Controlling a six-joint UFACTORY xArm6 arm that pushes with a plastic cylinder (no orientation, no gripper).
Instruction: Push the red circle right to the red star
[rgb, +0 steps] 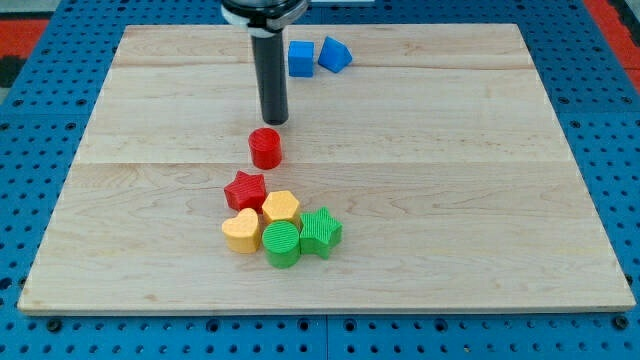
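The red circle (265, 147) stands on the wooden board (450, 180) a little left of centre. The red star (245, 190) lies just below it and slightly to the view's left, with a small gap between them. My tip (274, 121) is just above the red circle, slightly to its right, close to it but apart from it.
A yellow hexagon (280, 207), a yellow heart (241, 230), a green circle (282, 244) and a green star (320, 231) cluster just below the red star. A blue cube (301, 58) and a blue wedge-shaped block (334, 55) sit near the view's top.
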